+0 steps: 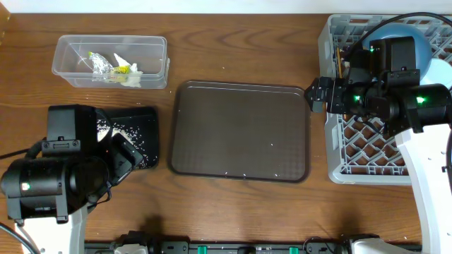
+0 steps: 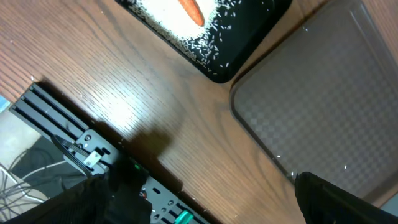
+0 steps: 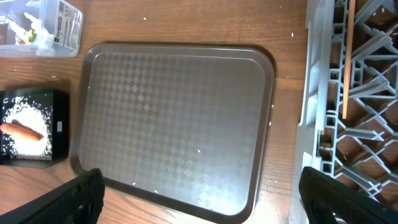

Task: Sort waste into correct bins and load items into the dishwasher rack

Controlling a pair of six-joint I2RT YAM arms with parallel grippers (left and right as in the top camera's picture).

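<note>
The black tray (image 1: 141, 130) holds loose white rice (image 2: 168, 18) and the orange carrot (image 2: 191, 10); both also show in the right wrist view (image 3: 22, 130). The clear tub (image 1: 113, 60) holds the silver foil (image 1: 99, 65), the green-yellow wrapper (image 1: 126, 69) and the white tissue (image 1: 134, 79). The grey dishwasher rack (image 1: 360, 152) holds a blue round bowl (image 1: 399, 32), half hidden by my right arm, and chopsticks (image 3: 347, 56). My left gripper (image 2: 199, 208) is open and empty over bare table near the black tray. My right gripper (image 3: 199, 202) is open and empty over the gap between serving tray and rack.
The large brown serving tray (image 1: 240, 130) lies in the middle with a few rice grains on it. A pale-blue piece (image 1: 442, 70) shows at the rack's right edge, mostly hidden. Scattered grains lie on the wood around the trays.
</note>
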